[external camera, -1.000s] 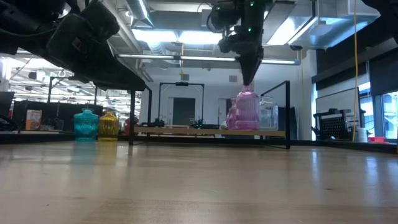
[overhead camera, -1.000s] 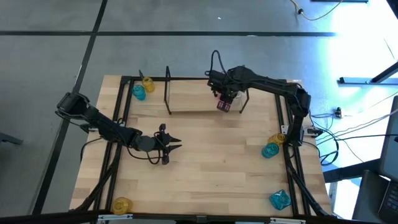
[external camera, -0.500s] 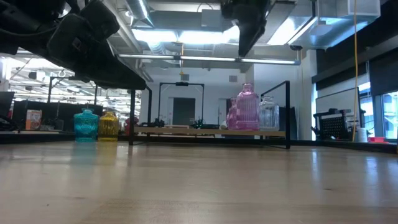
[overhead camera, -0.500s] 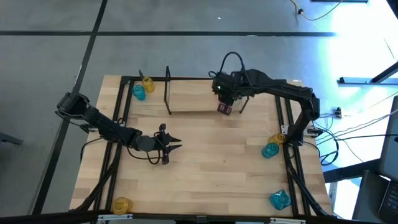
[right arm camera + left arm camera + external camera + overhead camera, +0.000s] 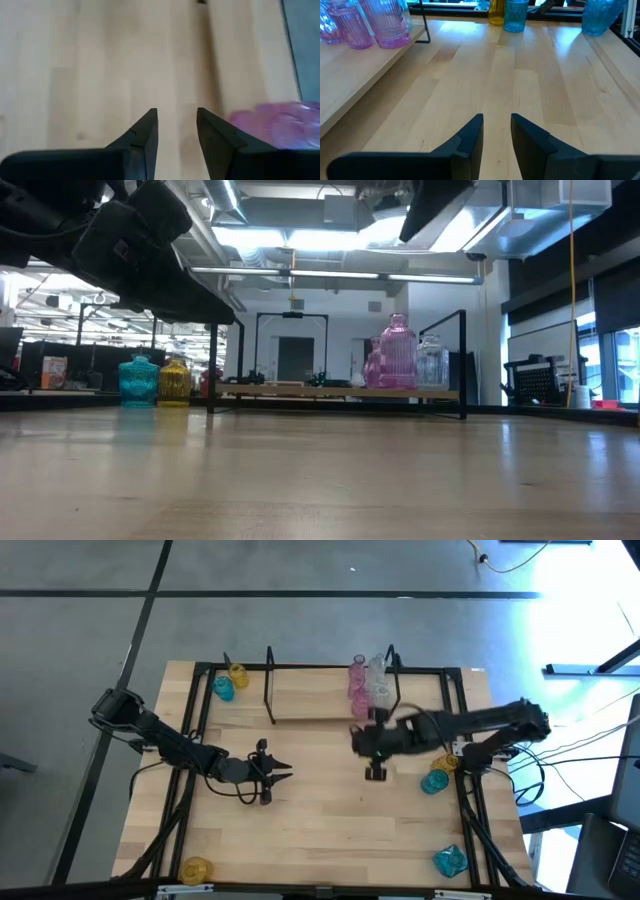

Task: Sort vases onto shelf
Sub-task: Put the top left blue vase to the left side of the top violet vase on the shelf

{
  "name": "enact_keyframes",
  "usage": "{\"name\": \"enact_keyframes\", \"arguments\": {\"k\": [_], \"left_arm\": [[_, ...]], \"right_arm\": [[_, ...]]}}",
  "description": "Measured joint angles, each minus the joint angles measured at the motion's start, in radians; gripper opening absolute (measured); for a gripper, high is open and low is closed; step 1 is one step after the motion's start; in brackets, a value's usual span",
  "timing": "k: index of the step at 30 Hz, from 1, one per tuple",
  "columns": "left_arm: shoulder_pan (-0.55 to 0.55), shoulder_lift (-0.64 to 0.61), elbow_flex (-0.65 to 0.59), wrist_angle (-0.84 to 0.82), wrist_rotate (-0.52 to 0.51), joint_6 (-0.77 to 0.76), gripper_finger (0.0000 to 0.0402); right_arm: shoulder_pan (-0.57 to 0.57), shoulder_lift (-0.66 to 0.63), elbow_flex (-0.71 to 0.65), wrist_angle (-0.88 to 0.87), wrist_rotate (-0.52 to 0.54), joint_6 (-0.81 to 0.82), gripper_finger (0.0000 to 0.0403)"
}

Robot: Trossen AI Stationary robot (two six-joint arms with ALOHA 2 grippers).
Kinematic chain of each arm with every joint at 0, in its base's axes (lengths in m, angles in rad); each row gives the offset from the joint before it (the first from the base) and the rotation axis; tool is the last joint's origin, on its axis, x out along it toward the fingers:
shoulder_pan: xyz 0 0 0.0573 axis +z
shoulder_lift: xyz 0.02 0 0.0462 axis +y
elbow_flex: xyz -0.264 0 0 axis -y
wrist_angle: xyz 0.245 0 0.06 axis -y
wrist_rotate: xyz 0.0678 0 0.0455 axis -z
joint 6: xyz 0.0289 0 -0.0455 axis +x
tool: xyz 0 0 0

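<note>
1. Vases stand in scattered groups on the table (image 5: 330,800): three pink vases (image 5: 357,678) and at least two clear vases (image 5: 378,680) are gathered at the right end of the shelf (image 5: 310,700), close against its right wire upright.
2. From table height a taller pink one (image 5: 397,353) stands in front, with a clear one (image 5: 432,366) just beside it on the board.
3. A yellow vase (image 5: 238,673) and a teal vase (image 5: 222,688) sit side by side off the shelf's left end, near the table's far left corner.
4. Another yellow and teal pair (image 5: 437,776) rests by the right rail, a lone teal vase (image 5: 449,860) lies near the front right corner, and a lone yellow vase (image 5: 196,868) near the front left corner.
5. The right gripper (image 5: 377,773) hangs over bare table in front of the shelf, fingers apart and holding nothing; a pink vase shows at the edge of its wrist view.
6. The left gripper (image 5: 280,775) waits over the left middle of the table, its fingers (image 5: 472,134) a little apart and empty.
</note>
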Motion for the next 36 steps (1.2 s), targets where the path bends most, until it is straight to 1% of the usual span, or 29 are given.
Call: {"name": "enact_keyframes", "arguments": {"k": [5, 9, 11, 13, 15, 17, 20, 22, 27, 30, 32, 36], "left_arm": [[0.018, 0.0, 0.001, 0.004, -0.008, 0.003, 0.0093], [0.044, 0.0, 0.039, -0.044, 0.004, 0.017, 0.0108], [0.054, 0.0, 0.08, -0.124, 0.021, 0.042, 0.0123], [0.064, 0.0, 0.139, -0.249, 0.039, 0.048, 0.0142], [0.075, 0.0, 0.208, -0.402, 0.056, 0.026, 0.0162], [0.084, 0.0, 0.282, -0.561, 0.095, 0.003, 0.0179], [0.082, 0.0, 0.418, -0.828, 0.173, -0.027, 0.0191], [0.074, 0.0, 0.506, -1.002, 0.199, -0.053, 0.0192], [0.056, -0.008, 0.684, -1.357, 0.123, -0.179, 0.0189], [0.066, -0.01, 0.765, -1.538, 0.098, -0.269, 0.0189], [0.083, -0.009, 0.797, -1.646, 0.084, -0.319, 0.0189], [0.149, -0.02, 0.807, -1.887, -0.011, -0.412, 0.0189]], "right_arm": [[0.12, -0.093, -0.267, 0.282, -0.001, 0.008, 0.012], [0.203, -0.12, -0.469, 0.578, -0.001, 0.023, 0.012], [0.239, -0.118, -0.559, 0.742, -0.001, 0.023, 0.012], [0.261, -0.11, -0.638, 0.902, -0.001, 0.023, 0.012], [0.279, -0.107, -0.705, 1.019, -0.002, 0.024, 0.012], [0.292, -0.107, -0.753, 1.106, -0.003, 0.031, 0.012], [0.303, -0.107, -0.782, 1.158, -0.003, 0.051, 0.012], [0.306, -0.105, -0.784, 1.17, -0.003, 0.053, 0.012], [0.303, -0.096, -0.785, 1.177, -0.01, 0.06, 0.012], [0.303, -0.092, -0.785, 1.169, -0.011, 0.077, 0.012], [0.303, -0.089, -0.786, 1.172, -0.011, 0.079, 0.012], [0.303, -0.085, -0.785, 1.167, -0.006, 0.107, 0.012]]}}
